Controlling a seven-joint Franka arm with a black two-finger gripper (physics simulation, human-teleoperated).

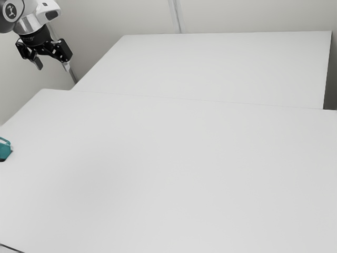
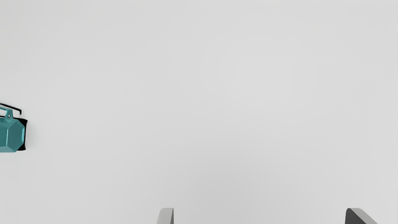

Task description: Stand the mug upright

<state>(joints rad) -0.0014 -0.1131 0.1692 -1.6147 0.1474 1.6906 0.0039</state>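
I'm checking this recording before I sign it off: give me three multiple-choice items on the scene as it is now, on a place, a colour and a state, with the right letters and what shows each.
1. Where is the mug in the exterior view?
A. At the right edge
B. In the centre
C. At the left edge

2. What is the mug's main colour?
A. Teal
B. Red
C. Yellow

3. How is the pincer?
A. Shut on the mug
B. Open, away from the mug
C. Shut, away from the mug

Right letters:
1. C: the exterior view's left edge cuts it off.
2. A: its faceted body is teal in both views.
3. B: in the wrist view the fingers stand wide apart, with the mug off to one side.
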